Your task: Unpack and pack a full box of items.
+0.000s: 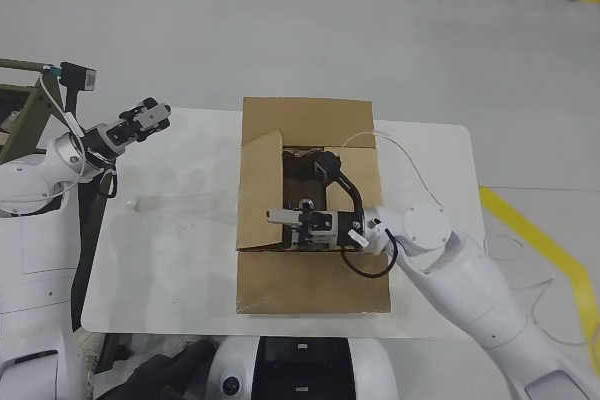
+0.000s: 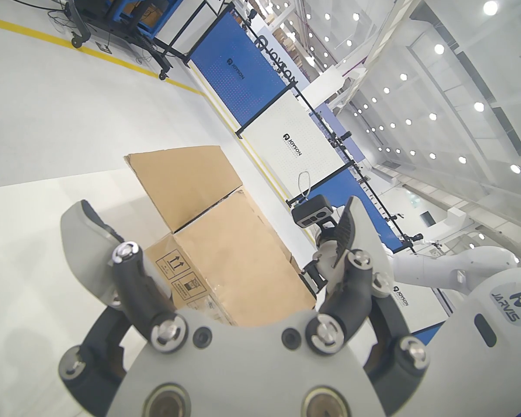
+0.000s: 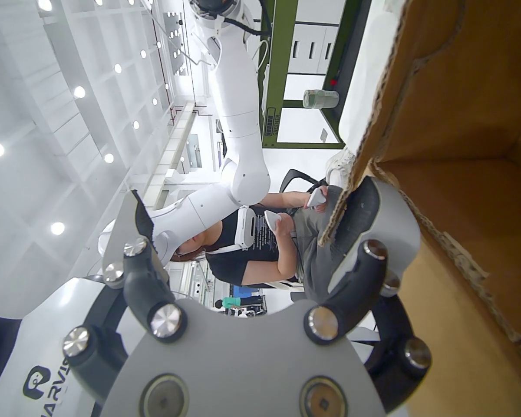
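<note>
Two arms seen from above. Box [image 1: 310,280] placed at centre of white table [image 1: 170,260], far and near flaps folded out, dark interior exposed. Right arm bent in from lower right of frame. Right gripper [image 1: 275,217] laid level across box opening, pointed toward left flap. Its fingers [image 3: 373,219] spread wide, nothing held, one finger just beside ragged flap edge. Left arm raised at upper left of frame. Left gripper [image 1: 152,110] held near table's upper-left corner, well apart from box, spread wide, empty.

The box [image 1: 310,285] stands centred on the table [image 1: 160,270], right jaws at its opening, left jaws by the far-left corner.
</note>
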